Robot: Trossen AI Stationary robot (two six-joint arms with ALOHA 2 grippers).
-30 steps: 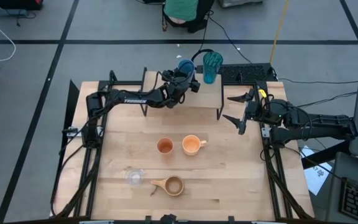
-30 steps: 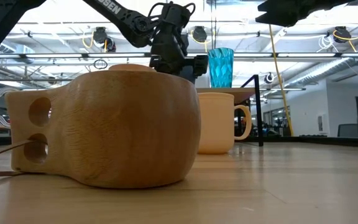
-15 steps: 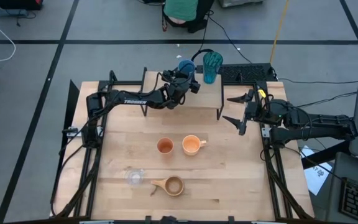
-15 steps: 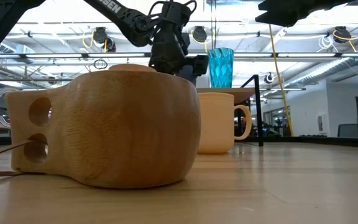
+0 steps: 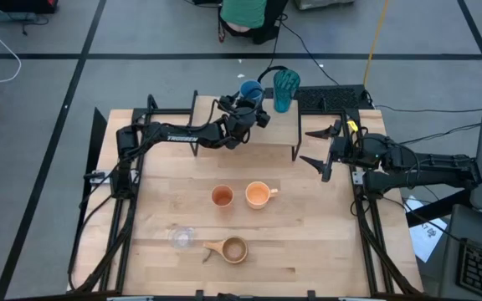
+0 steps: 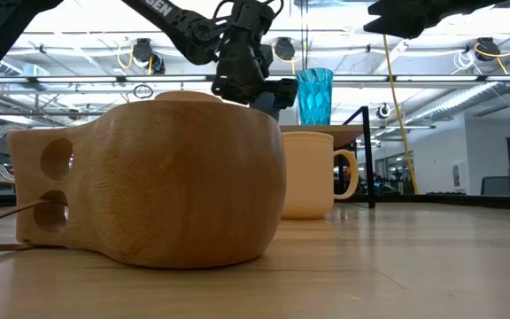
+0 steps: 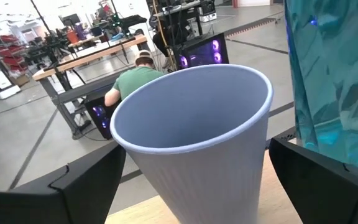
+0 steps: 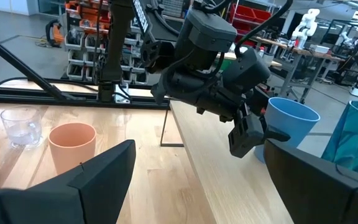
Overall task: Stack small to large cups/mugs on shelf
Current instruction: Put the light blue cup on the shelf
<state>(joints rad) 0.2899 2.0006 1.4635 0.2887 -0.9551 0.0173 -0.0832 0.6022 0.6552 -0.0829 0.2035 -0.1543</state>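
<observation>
Two vessels stand on the low light-wood shelf: the teal textured tumbler and the blue plastic cup, which sits between the wide-open left hand fingers, ungripped. Four remain on the table. The right hand waits open and empty near the right edge.

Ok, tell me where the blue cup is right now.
In the high view the blue cup stands on the shelf at the table's far edge, just left of the teal tumbler, between the open fingers of the left hand.

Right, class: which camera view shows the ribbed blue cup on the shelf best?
The left wrist view: the ribbed blue cup fills the picture, rim and inside plain, between the left gripper's open fingers. The right wrist view shows its side, the high view a small rim; in the low view it is mostly hidden.
</observation>
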